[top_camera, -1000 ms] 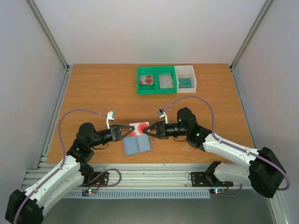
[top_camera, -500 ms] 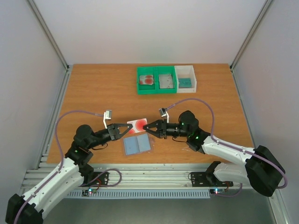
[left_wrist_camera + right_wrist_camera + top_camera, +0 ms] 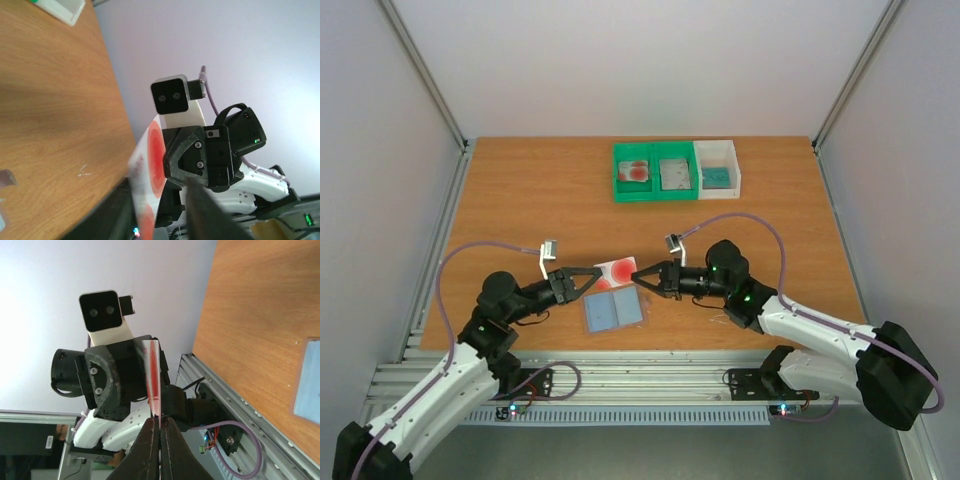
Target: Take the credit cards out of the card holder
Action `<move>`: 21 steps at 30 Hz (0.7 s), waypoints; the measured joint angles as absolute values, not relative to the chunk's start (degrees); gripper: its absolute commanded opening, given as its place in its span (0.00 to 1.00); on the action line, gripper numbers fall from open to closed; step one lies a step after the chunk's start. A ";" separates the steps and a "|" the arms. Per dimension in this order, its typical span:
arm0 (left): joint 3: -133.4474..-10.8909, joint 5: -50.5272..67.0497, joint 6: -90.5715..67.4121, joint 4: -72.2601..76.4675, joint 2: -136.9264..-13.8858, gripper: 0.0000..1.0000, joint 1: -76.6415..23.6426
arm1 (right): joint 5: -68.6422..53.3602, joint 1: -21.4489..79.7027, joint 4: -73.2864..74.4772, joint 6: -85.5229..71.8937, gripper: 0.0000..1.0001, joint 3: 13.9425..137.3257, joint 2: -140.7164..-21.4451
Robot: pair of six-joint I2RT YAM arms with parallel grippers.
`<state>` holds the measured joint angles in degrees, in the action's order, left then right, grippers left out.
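- card holder (image 3: 615,310) lies open and flat, just under both sets of fingertips, panels up for access.
- red-blotched card (image 3: 617,268) is held level btwn the tips, prob. a handover.
- R gripper (image 3: 638,279) clamped on it; L gripper (image 3: 599,274) fingers apart either side.

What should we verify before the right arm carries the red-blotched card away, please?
1. Right gripper shut on the red-blotched card: ok.
2. Left gripper opened, jaws parted either side of the card: ok, going by the left wrist view.
3. Left jaws clear of the card's faces: cannot tell, too blurred.
4. Card holder lying open on the table: ok.
5. Way to the green tray free of obstacles: ok.
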<state>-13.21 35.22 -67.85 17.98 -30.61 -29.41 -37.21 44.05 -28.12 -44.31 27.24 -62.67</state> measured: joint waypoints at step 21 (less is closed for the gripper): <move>-26.11 23.64 -45.45 -20.80 -29.98 0.99 -29.26 | -26.22 38.20 4.78 -21.71 0.01 47.31 -68.05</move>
<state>-26.11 23.64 -45.45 -20.80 -29.98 -29.26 -26.22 38.20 4.78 -21.71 47.31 -68.05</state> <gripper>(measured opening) 0.994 0.018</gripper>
